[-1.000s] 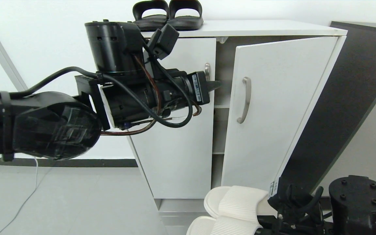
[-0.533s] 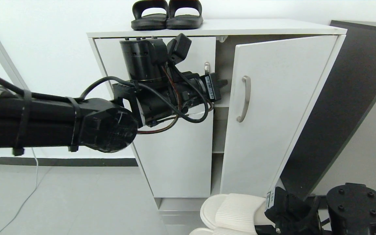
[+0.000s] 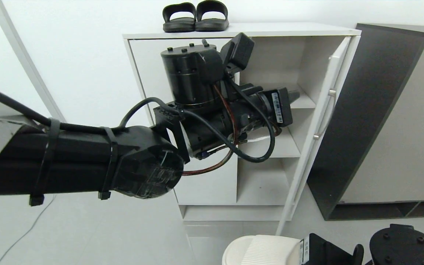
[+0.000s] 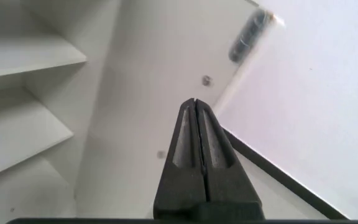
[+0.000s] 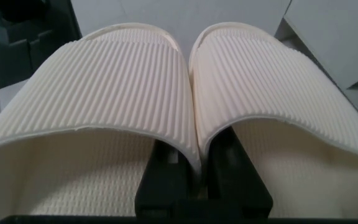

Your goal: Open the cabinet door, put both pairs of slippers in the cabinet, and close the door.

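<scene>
Door (image 3: 338, 66) had swung wide open, left arm (image 3: 87, 165) stretched level toward the cabinet (image 3: 271, 29), left gripper (image 4: 194, 124) pinched together, right gripper (image 5: 194, 186) seemingly clamped on white slippers (image 5: 129, 81) low before the door, black slippers (image 3: 196, 16) atop cabinet

The cabinet (image 3: 271, 28) is white, the black slippers (image 3: 195, 17) plain, the cream slippers (image 5: 117, 81) finely ribbed.

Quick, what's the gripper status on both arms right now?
Left gripper: closed, holding nothing.
Right gripper: closed on the pair of cream ribbed foam slippers.
</scene>
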Available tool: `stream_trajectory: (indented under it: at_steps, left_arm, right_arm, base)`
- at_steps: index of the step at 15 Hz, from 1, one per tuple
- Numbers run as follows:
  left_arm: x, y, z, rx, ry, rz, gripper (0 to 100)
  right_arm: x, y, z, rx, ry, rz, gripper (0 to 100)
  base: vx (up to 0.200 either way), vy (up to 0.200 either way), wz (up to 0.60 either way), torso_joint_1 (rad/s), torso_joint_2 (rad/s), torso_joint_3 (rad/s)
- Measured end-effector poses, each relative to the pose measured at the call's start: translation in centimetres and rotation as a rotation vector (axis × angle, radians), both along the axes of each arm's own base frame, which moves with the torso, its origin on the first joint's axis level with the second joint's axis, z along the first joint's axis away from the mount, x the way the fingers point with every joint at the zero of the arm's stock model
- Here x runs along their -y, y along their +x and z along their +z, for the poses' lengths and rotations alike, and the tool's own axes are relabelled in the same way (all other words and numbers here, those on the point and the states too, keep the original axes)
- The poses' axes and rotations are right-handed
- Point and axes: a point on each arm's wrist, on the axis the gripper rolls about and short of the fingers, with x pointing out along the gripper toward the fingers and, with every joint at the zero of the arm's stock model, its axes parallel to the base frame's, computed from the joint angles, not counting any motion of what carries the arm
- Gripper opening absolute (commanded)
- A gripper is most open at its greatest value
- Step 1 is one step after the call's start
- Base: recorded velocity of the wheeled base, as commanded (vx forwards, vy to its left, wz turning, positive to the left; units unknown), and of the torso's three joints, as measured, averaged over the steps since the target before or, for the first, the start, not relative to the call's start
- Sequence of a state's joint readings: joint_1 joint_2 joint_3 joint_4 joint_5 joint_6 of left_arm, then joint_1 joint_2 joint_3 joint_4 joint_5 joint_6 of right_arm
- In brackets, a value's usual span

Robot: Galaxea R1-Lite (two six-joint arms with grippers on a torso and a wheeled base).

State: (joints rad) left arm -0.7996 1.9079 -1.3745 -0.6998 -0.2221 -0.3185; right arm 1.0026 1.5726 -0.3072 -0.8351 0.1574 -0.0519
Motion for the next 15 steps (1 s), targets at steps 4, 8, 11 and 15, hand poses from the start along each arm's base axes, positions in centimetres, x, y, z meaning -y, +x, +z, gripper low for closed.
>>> stream_trajectory:
  at_steps: [4, 8, 11, 15]
  left_arm:
    - [-2.4, 1.8, -0.4, -0.003, 0.002, 0.078, 0]
    - [-7.5, 1.6, -0.7, -0.030, 0.034, 0.190, 0]
    - [-11.8, -1.2, 0.2, -0.034, 0.023, 0.340, 0]
    - [-18.4, -8.5, 1.5, -0.084, 0.064, 0.590, 0]
  right_arm:
    - [-0.1, 0.4, 0.1, 0.002, 0.006, -0.019, 0]
    - [-1.8, 4.2, 1.2, 0.030, 0.047, -0.351, 0]
    - [-3.6, 8.1, 2.2, 0.069, 0.107, -0.654, 0]
    - [-4.3, 12.5, 1.7, 0.151, 0.088, -0.953, 0]
  base:
    - [0.000, 0.000, 0.00, 0.000, 0.00, 0.000]
    - [0.000, 0.000, 0.00, 0.000, 0.00, 0.000]
    - [0.000, 0.000, 0.00, 0.000, 0.00, 0.000]
    - [0.000, 0.000, 0.00, 0.000, 0.00, 0.000]
